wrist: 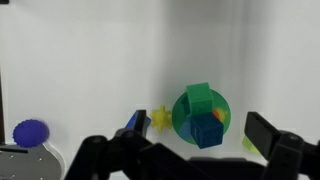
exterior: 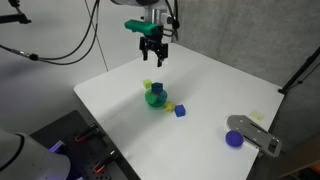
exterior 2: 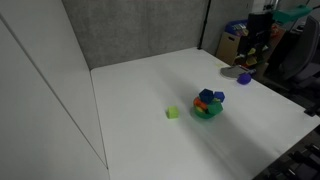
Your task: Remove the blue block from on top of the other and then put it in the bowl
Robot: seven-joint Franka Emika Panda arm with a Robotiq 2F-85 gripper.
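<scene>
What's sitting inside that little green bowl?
The green bowl holds a green block and a blue block, with something orange between them. They cover the bowl's bottom, so anything beneath is hidden.

The small green bowl (exterior: 155, 102) stands upright with one dark blue block (exterior: 157, 89) in it, the other blue block (exterior: 180, 111) lying just beside it.

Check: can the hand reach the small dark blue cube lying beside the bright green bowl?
Probably yes: the hand hangs open above, nothing between it and the blue cube, though a yellow block and the green bowl crowd it.
</scene>
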